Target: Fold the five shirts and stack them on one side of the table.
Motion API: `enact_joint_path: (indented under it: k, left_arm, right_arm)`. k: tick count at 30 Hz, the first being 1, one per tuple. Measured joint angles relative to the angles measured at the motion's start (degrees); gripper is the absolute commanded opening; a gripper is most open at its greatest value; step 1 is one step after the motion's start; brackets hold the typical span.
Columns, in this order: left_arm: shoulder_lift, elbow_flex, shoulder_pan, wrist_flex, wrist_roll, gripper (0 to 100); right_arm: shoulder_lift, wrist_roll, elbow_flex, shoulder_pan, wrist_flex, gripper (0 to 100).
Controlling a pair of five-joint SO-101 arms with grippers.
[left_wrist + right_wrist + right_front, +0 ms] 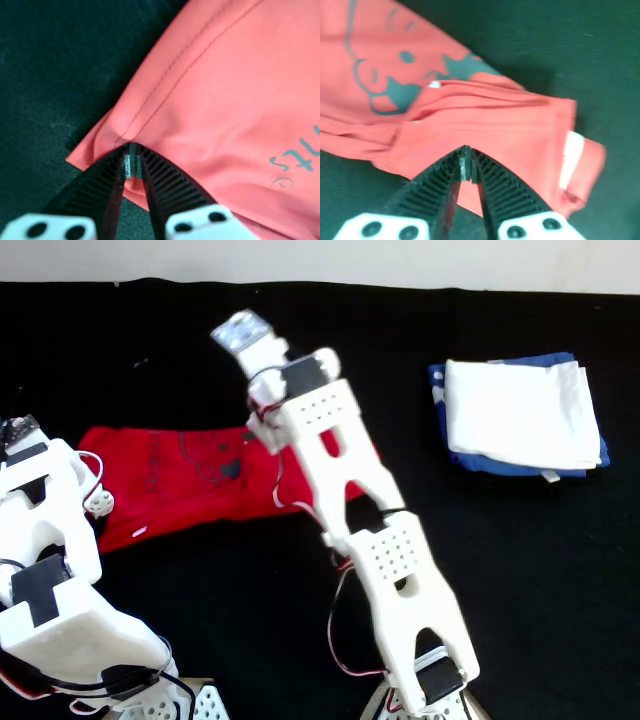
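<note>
Plainly, the left fingers (100,192) are closed down to a narrow point. Their ribbed tips pinch a puckered corner of the red shirt (225,110), where a double row of stitching (176,67) runs into the hem. Beyond that corner the dark table (45,75) shows. On the other side the cloth spreads flat, with part of a teal print (295,160) at the frame's edge.

The right fingers (435,187) are likewise pressed together. Their tips meet above the near edge of the same shirt, where it lies in several folded layers. A white label (571,152) sits on the bunched end of the cloth just beside them. A teal cartoon print (395,90) lies farther off on the flat part.

Seen from above, the red shirt (170,480) lies spread crosswise on the black table (520,570), left of the middle. One end is by the wrist of the left arm (45,540). The other end passes under the outstretched right arm (370,520), which reaches over it from the near edge and hides its own fingers there.

Well apart from this, toward the far right of the table, two shirts are folded and stacked. A white shirt (520,410) lies on top of a blue shirt (500,466), whose edges show along the left, right and near sides of the white one.
</note>
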State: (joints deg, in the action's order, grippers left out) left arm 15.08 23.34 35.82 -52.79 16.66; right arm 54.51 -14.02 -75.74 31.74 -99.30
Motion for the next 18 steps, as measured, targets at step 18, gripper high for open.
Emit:
enact_joint_path:
  k: [18]
  left_arm:
    - [0.0,0.0,0.1,0.0,0.0,1]
  right_arm:
    - [0.0,-1.7,18.8,-10.5,-0.9,0.7]
